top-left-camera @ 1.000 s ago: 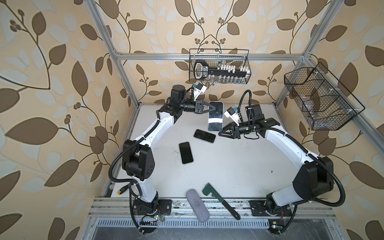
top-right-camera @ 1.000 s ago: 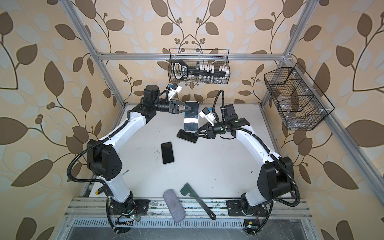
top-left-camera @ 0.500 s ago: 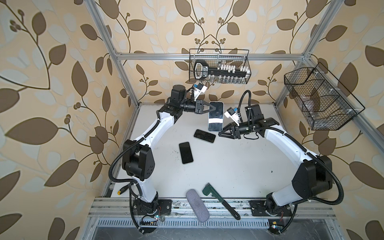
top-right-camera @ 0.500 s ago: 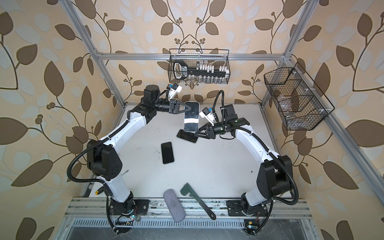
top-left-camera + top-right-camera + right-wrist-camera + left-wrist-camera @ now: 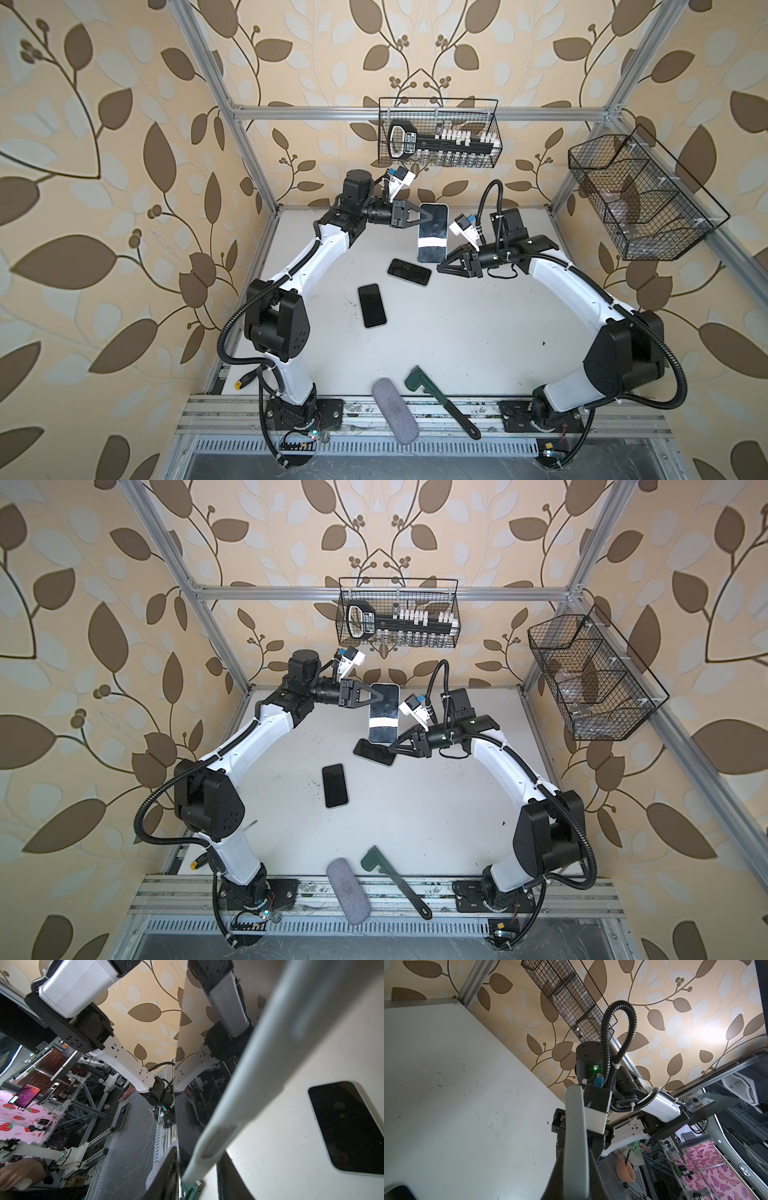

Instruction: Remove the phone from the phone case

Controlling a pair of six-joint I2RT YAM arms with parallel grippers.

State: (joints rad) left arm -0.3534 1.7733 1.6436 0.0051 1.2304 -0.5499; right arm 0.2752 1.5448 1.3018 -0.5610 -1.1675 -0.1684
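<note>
Phone [image 5: 433,227] held up between your two arms, over the back of the desk [image 5: 457,332].
Your left jaws are clamped tight on its left long edge, gripping it through the pale phone case [image 5: 249,1084], screen toward the top views. Your right jaws stand part open astride its lower right corner; you cannot tell whether they press on it. A second phone [image 5: 409,272] lies flat on the desk just beneath.
</note>
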